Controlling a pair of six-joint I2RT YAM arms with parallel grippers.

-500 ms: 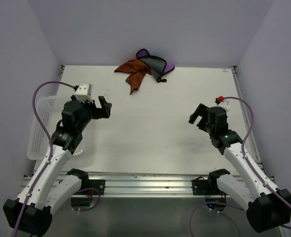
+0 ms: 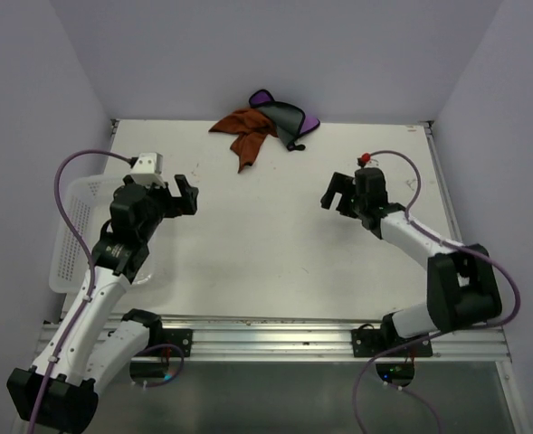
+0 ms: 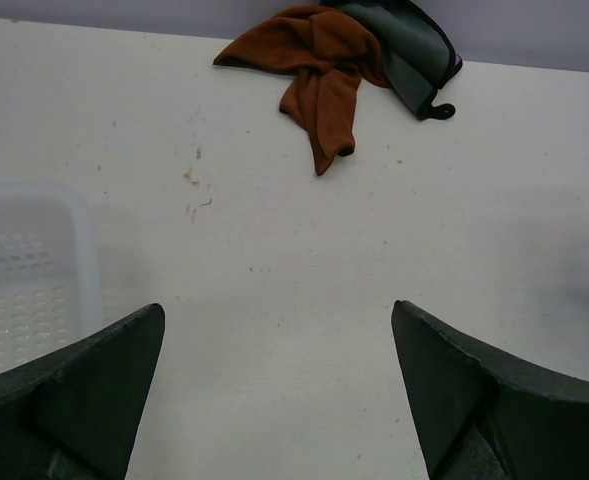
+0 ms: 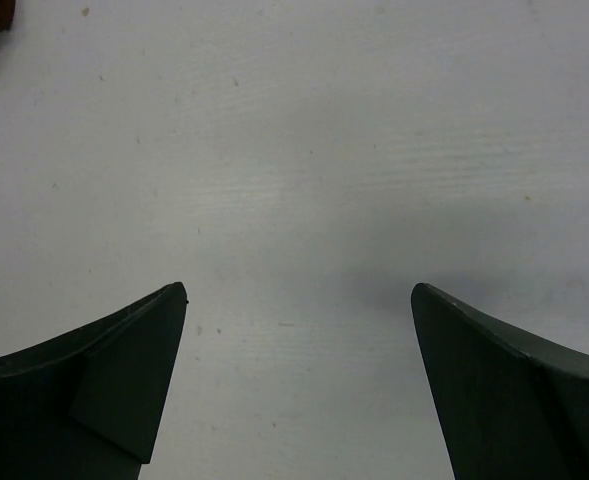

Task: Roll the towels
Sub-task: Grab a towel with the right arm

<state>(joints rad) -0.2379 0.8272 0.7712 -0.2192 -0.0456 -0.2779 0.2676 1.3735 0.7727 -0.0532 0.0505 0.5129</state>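
While the orange towel [image 2: 244,130] and purple towel [image 2: 287,117] lie bunched, touching, at the table's [image 2: 275,244] far edge, I hold left gripper [image 2: 186,194] and right gripper [image 2: 337,194] wide open and empty. The orange tail points nearward, ahead-right of the left fingers, probably the nearer arm.

The towels [image 2: 255,125] are heaped together at the far edge of the table [image 2: 275,249], near its middle; a basket [image 2: 70,237] is set at the table's left edge.
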